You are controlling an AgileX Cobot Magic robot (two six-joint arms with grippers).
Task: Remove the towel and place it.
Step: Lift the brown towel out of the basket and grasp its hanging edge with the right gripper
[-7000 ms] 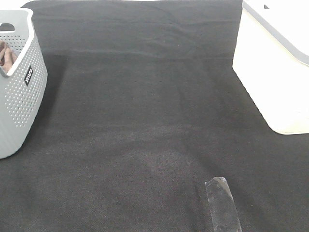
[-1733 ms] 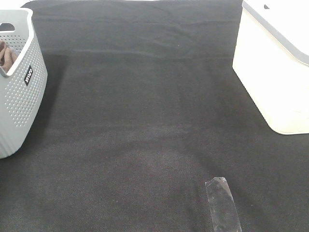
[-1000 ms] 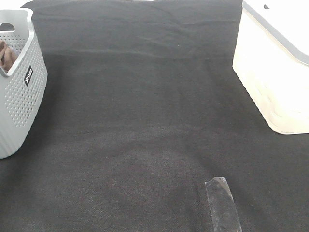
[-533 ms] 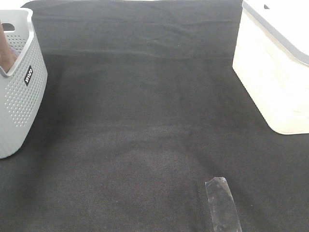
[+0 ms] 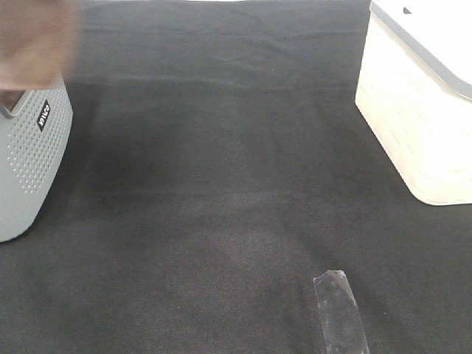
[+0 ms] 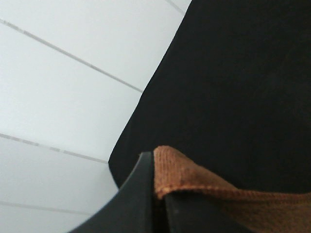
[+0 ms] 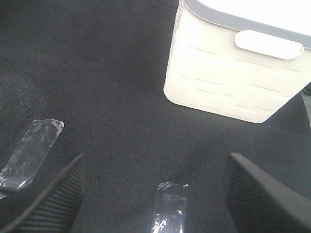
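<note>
towel (image 6: pixel 187 175) pinched in left jaws, above basket (image 5: pixel 28 168)

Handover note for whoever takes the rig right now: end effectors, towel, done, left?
Left end effector: shut on the towel, at its edge.
Right end effector: open, empty, over the black cloth near the white bin.
Towel: raised above the grey basket, blurred; some brown shows inside it.
Done: grasp, lift started.
Left: clear the basket, set the towel down; spot not shown.
</note>
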